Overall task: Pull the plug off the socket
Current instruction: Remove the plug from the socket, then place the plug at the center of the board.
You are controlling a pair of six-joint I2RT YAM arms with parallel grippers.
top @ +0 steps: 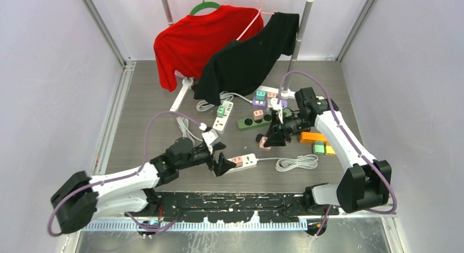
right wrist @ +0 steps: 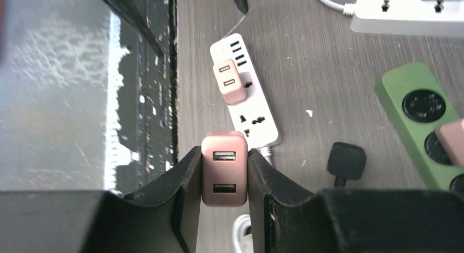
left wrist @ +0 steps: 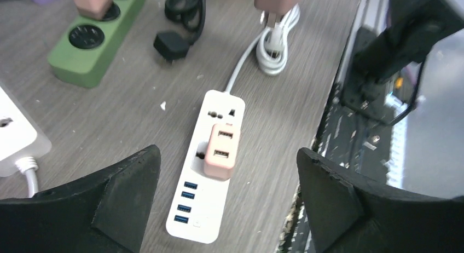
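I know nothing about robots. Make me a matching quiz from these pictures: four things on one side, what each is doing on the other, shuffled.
Things:
1. right gripper
2. left gripper
3. black plug
4. green power strip

States:
a. lying loose on the table
b. has a second pink adapter standing in one socket
c. shut on a pink adapter
d. open, pointed at the white power strip

Pairs: 1-c, 2-d, 3-a, 4-b
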